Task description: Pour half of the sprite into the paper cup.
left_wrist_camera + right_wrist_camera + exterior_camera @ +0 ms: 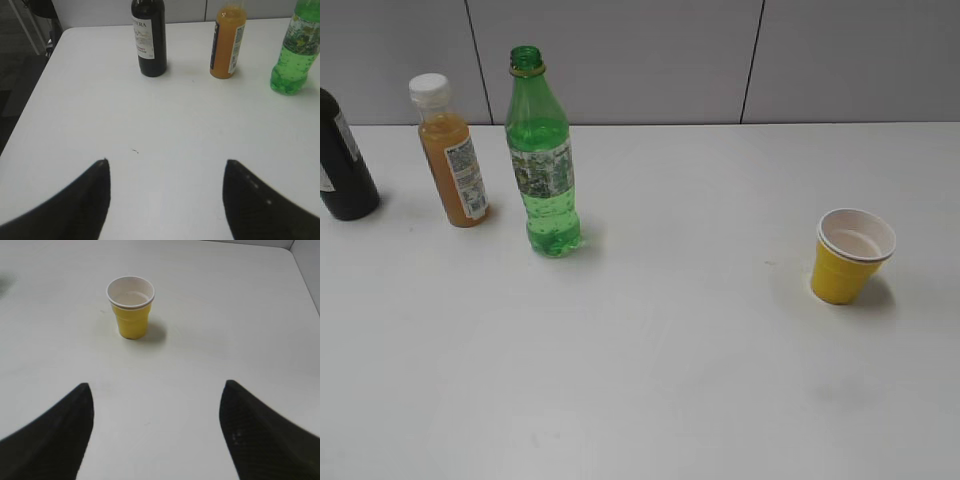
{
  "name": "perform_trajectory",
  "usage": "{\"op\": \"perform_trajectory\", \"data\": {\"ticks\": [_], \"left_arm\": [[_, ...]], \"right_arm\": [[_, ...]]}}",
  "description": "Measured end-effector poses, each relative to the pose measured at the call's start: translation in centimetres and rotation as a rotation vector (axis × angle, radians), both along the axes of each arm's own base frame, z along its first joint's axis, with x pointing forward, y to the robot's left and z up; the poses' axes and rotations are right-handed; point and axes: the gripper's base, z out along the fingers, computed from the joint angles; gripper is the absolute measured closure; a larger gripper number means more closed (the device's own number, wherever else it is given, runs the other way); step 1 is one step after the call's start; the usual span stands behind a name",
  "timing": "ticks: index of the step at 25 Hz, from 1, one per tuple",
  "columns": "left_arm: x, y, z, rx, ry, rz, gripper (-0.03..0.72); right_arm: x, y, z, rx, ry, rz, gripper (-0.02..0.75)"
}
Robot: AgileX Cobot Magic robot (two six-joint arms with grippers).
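Observation:
The sprite (544, 170) is a tall green bottle with a pale label and no cap, upright at the back left of the white table; it also shows at the right edge of the left wrist view (295, 55). The paper cup (850, 257), yellow with a white inside, stands upright at the right; the right wrist view shows it (131, 308) ahead and left of centre. My left gripper (166, 165) is open and empty, well short of the bottles. My right gripper (157, 387) is open and empty, short of the cup. Neither gripper shows in the exterior view.
An orange-juice bottle (452, 152) with a white cap stands left of the sprite, and a dark bottle (342, 160) stands at the far left; both show in the left wrist view (228, 42) (149, 37). The table's left edge (30, 100) drops to a dark floor. A grey wall (720, 60) is behind.

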Motion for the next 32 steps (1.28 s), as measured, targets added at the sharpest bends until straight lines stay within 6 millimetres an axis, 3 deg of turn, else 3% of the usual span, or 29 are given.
{"op": "perform_trajectory", "data": {"ticks": [12, 18, 26, 32], "left_arm": [[0.0, 0.0, 0.0, -0.001, 0.0, -0.001, 0.153], [0.0, 0.0, 0.0, -0.001, 0.0, -0.001, 0.153], [0.0, 0.0, 0.0, -0.001, 0.0, -0.001, 0.153], [0.0, 0.0, 0.0, -0.001, 0.0, 0.0, 0.153]], "right_arm": [[0.0, 0.0, 0.0, 0.002, -0.001, 0.0, 0.146], [0.3, 0.0, 1.3, 0.012, -0.089, -0.001, 0.146], [4.2, 0.5, 3.0, -0.006, -0.164, 0.009, 0.146], [7.5, 0.9, 3.1, 0.01, -0.195, 0.006, 0.146]]}}
